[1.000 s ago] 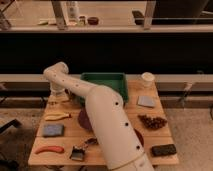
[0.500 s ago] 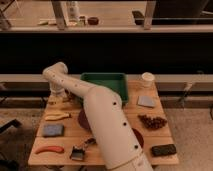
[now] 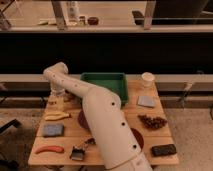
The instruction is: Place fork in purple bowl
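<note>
My gripper is at the far left corner of the wooden table, low over the tabletop, at the end of the white arm that reaches across from the front. I cannot make out the fork; it may be hidden under the gripper. The purple bowl sits left of the table's middle, mostly covered by my arm, with only its dark left rim showing. It lies a short way in front and to the right of the gripper.
A green tray stands at the back middle, with a white cup to its right. A long yellow object, a blue-grey sponge, an orange-red tool and a black-handled brush lie on the left. The orange-red bowl, a grey cloth, a brown cluster and a black block are on the right.
</note>
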